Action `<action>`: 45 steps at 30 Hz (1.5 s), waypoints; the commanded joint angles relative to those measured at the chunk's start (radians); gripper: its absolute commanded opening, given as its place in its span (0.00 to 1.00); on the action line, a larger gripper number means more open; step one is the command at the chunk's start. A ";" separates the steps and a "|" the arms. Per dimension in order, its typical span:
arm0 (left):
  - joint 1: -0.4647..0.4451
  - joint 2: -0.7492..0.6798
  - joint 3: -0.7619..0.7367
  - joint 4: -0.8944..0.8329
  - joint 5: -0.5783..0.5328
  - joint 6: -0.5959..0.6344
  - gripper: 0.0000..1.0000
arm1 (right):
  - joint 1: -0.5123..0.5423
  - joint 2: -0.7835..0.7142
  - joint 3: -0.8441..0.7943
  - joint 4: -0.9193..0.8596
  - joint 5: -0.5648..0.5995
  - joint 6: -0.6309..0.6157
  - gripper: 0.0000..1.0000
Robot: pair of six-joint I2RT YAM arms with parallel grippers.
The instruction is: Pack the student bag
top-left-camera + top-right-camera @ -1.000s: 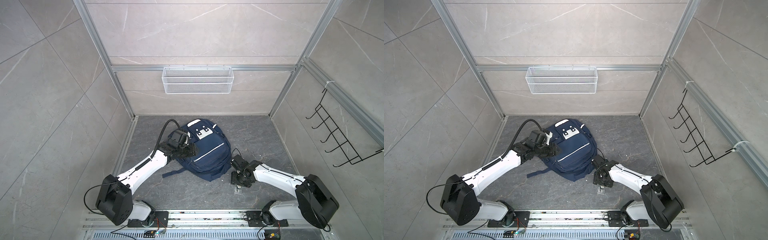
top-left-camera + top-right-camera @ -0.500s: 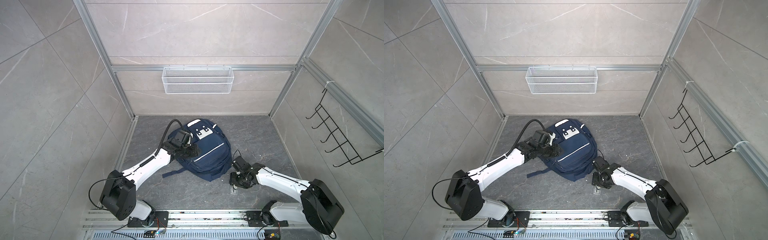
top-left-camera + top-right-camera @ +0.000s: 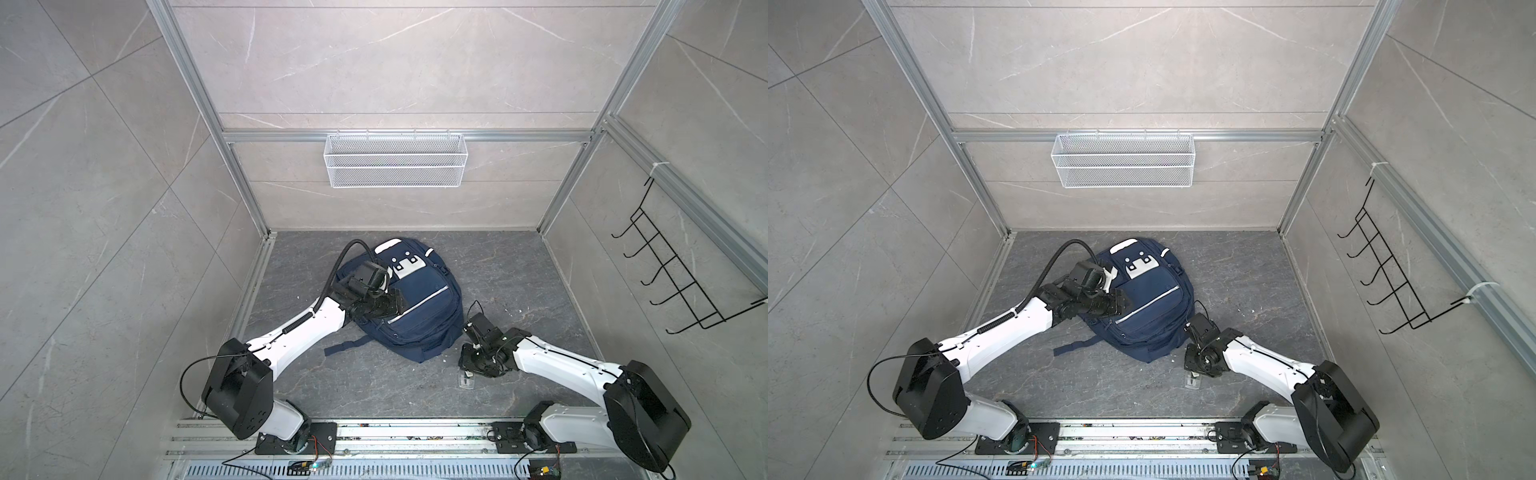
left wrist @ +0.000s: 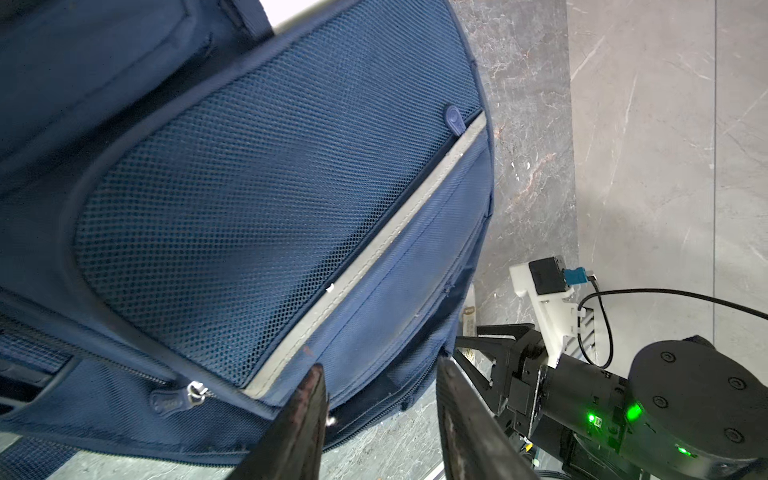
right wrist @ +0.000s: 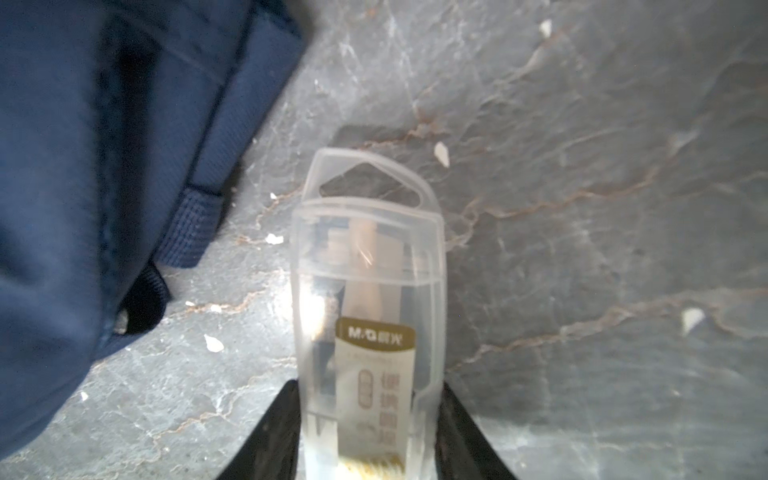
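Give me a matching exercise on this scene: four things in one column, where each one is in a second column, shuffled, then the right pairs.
1. student bag
2. clear case
3. wire basket
4. hook rack

A. hung on the side wall at the right of both top views
B. lying on the floor, mid-scene
C. hung on the back wall
D. on the floor between the fingers of the right pincer

Pairs: 1-B, 2-D, 3-C, 4-A
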 commanded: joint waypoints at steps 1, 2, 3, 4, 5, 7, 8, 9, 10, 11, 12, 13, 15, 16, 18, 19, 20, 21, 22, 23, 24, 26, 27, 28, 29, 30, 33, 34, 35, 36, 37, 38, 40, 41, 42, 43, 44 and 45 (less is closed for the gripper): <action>-0.005 0.005 0.036 0.006 0.019 0.021 0.46 | 0.002 0.023 0.004 -0.048 0.061 -0.010 0.42; -0.005 0.003 0.037 0.003 0.019 0.022 0.46 | 0.003 0.016 0.007 -0.050 0.061 -0.011 0.42; -0.005 0.001 0.038 0.001 0.018 0.022 0.46 | 0.004 0.005 0.009 -0.056 0.062 -0.012 0.42; -0.005 0.000 0.039 -0.001 0.019 0.023 0.46 | 0.003 -0.009 0.011 -0.062 0.066 -0.012 0.42; -0.005 -0.002 0.041 -0.006 0.020 0.027 0.46 | 0.002 -0.022 0.016 -0.073 0.072 -0.012 0.42; -0.005 -0.004 0.046 -0.012 0.018 0.030 0.46 | 0.001 -0.047 0.033 -0.099 0.090 -0.015 0.42; -0.005 -0.004 0.047 -0.016 0.016 0.034 0.46 | 0.003 -0.059 0.042 -0.113 0.099 -0.016 0.42; -0.006 -0.003 0.050 -0.018 0.015 0.036 0.46 | 0.002 -0.070 0.051 -0.126 0.106 -0.018 0.42; -0.006 -0.002 0.053 -0.020 0.014 0.038 0.46 | 0.002 -0.079 0.062 -0.138 0.114 -0.019 0.42; -0.010 0.000 0.059 -0.030 0.006 0.043 0.46 | 0.002 -0.088 0.071 -0.151 0.122 -0.022 0.42; -0.018 0.006 0.077 -0.062 -0.026 0.055 0.46 | 0.002 -0.098 0.082 -0.165 0.134 -0.024 0.42; -0.028 0.014 0.098 -0.096 -0.057 0.072 0.46 | 0.002 -0.107 0.090 -0.176 0.143 -0.024 0.42; -0.045 0.028 0.128 -0.139 -0.099 0.100 0.46 | 0.002 -0.126 0.109 -0.194 0.163 -0.026 0.42; -0.048 0.029 0.132 -0.140 -0.103 0.105 0.46 | 0.001 -0.135 0.114 -0.197 0.172 -0.028 0.41; -0.054 0.034 0.138 -0.141 -0.107 0.110 0.46 | -0.002 -0.146 0.123 -0.199 0.185 -0.032 0.41; -0.058 0.039 0.145 -0.147 -0.116 0.115 0.46 | -0.006 -0.146 0.126 -0.198 0.185 -0.035 0.42; -0.066 0.046 0.157 -0.159 -0.128 0.124 0.46 | -0.011 -0.148 0.132 -0.197 0.184 -0.039 0.41; -0.073 0.055 0.170 -0.170 -0.140 0.135 0.46 | -0.014 -0.150 0.136 -0.195 0.182 -0.041 0.41; -0.081 0.064 0.184 -0.183 -0.151 0.146 0.46 | -0.018 -0.152 0.140 -0.190 0.177 -0.045 0.41; -0.093 0.077 0.204 -0.205 -0.174 0.161 0.45 | -0.022 -0.157 0.145 -0.182 0.168 -0.050 0.41; -0.107 0.094 0.229 -0.234 -0.205 0.177 0.45 | -0.026 -0.166 0.147 -0.172 0.161 -0.052 0.41; -0.133 0.125 0.272 -0.287 -0.258 0.210 0.44 | -0.040 -0.181 0.152 -0.150 0.139 -0.058 0.41; -0.148 0.138 0.292 -0.308 -0.284 0.227 0.44 | -0.049 -0.189 0.154 -0.140 0.129 -0.061 0.41; -0.157 0.148 0.307 -0.323 -0.302 0.236 0.44 | -0.057 -0.190 0.155 -0.135 0.128 -0.061 0.41; -0.164 0.155 0.316 -0.334 -0.314 0.238 0.44 | -0.065 -0.182 0.159 -0.137 0.120 -0.064 0.42; -0.168 0.162 0.322 -0.343 -0.317 0.239 0.44 | -0.071 -0.167 0.160 -0.142 0.110 -0.071 0.41; -0.175 0.163 0.316 -0.337 -0.316 0.237 0.44 | -0.072 -0.126 0.128 -0.104 0.061 -0.076 0.42; -0.178 0.164 0.317 -0.339 -0.312 0.239 0.44 | -0.070 -0.118 0.113 -0.084 0.038 -0.075 0.43; -0.182 0.164 0.316 -0.339 -0.311 0.239 0.44 | -0.072 -0.109 0.100 -0.063 0.014 -0.067 0.45; -0.186 0.164 0.315 -0.339 -0.311 0.239 0.44 | -0.072 -0.100 0.092 -0.048 0.005 -0.056 0.48; -0.190 0.164 0.311 -0.338 -0.311 0.238 0.44 | -0.072 -0.088 0.083 -0.032 -0.008 -0.042 0.53; -0.191 0.162 0.308 -0.334 -0.308 0.236 0.44 | -0.071 -0.076 0.076 -0.013 -0.019 -0.028 0.57; -0.191 0.160 0.299 -0.321 -0.302 0.231 0.44 | -0.070 -0.040 0.074 0.012 -0.038 -0.005 0.62; -0.191 0.160 0.297 -0.318 -0.299 0.230 0.44 | -0.069 -0.019 0.075 0.022 -0.045 0.011 0.64; -0.192 0.161 0.297 -0.316 -0.298 0.231 0.43 | -0.070 -0.003 0.076 0.029 -0.047 0.024 0.64; -0.192 0.161 0.298 -0.315 -0.297 0.229 0.44 | -0.069 0.018 0.078 0.035 -0.050 0.034 0.65; -0.192 0.159 0.297 -0.314 -0.296 0.229 0.43 | -0.069 0.043 0.080 0.042 -0.054 0.042 0.65; -0.192 0.157 0.297 -0.313 -0.297 0.228 0.43 | -0.069 0.063 0.081 0.053 -0.060 0.050 0.65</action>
